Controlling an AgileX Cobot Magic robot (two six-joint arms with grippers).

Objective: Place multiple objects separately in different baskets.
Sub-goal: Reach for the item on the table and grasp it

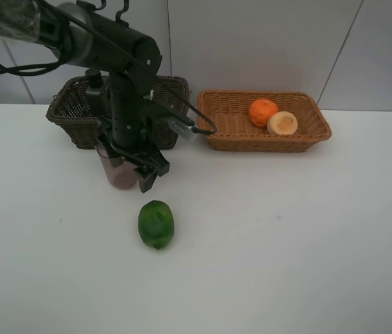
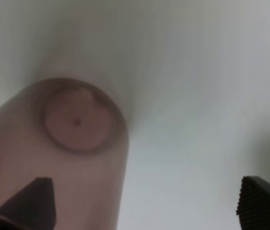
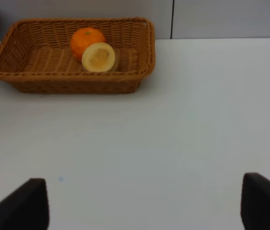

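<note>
Being lined up for a grasp is the translucent mauve cup, which is standing on the white tabletop just in front of the dark basket. The left pincer is being held spread right above it with nothing pinched, and in the left wrist view the cup is sitting close by one finger rather than centred between the two. The step in hand is being judged as the pick of the cup. The dark basket is being taken as its likely home, since the orange and a pale yellow round fruit are lying together in the light basket beside the dark basket. The next move is being judged to call for a small sideways correction, a descent and a gentle closing, as so light a cup may tip. The green oval fruit is lying farther out in front of the dark basket. The right pincer is being held spread and empty over bare tabletop. A pale wall with panel seams is being seen behind the dark basket.
</note>
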